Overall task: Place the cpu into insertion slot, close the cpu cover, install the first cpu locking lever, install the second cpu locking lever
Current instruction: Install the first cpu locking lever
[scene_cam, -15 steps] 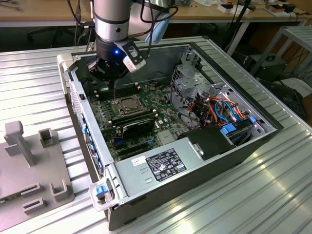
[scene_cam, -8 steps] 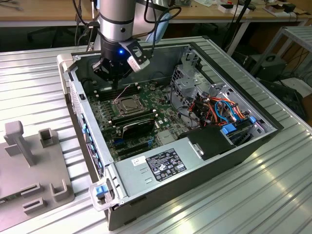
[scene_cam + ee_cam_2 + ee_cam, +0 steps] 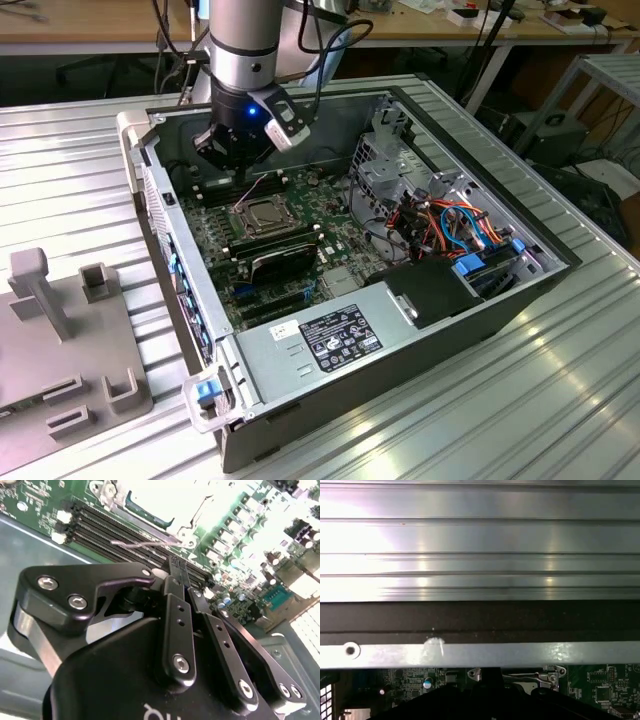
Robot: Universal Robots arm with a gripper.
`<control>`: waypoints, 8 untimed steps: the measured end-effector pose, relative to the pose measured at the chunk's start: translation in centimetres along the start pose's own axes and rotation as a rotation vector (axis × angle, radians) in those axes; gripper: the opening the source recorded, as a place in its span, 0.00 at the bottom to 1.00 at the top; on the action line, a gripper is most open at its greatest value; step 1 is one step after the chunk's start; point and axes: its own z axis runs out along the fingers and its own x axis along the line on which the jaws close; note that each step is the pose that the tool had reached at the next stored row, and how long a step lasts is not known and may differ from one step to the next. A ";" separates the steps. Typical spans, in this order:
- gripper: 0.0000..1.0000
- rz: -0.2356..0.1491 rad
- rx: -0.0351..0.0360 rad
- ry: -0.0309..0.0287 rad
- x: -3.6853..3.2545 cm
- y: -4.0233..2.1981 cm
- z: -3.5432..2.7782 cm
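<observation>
Silver-topped, the cpu (image 3: 165,499) lies in the insertion slot (image 3: 240,222) with the cpu cover (image 3: 145,520) flat over it, just ahead of the gripper (image 3: 178,566), whose fingers (image 3: 172,625) we find drawn narrow, tip against tip, their ends just beside a thin wire locking lever (image 3: 145,543).

No print is readable. A black label (image 3: 340,338) bearing tiny white print sits on the power supply (image 3: 400,318). White lettering on the gripper (image 3: 178,574) body is cut off.

Glare bleaches the green circuit board (image 3: 240,515) in the second wrist view; bright reflections streak the ribbed metal table (image 3: 540,400).
</observation>
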 end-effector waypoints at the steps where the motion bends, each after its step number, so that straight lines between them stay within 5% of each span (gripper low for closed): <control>1: 0.11 0.000 0.0025 0.0000 -0.14 0.04 0.04; 8: 0.11 0.000 0.0061 -0.0001 -1.00 0.31 0.29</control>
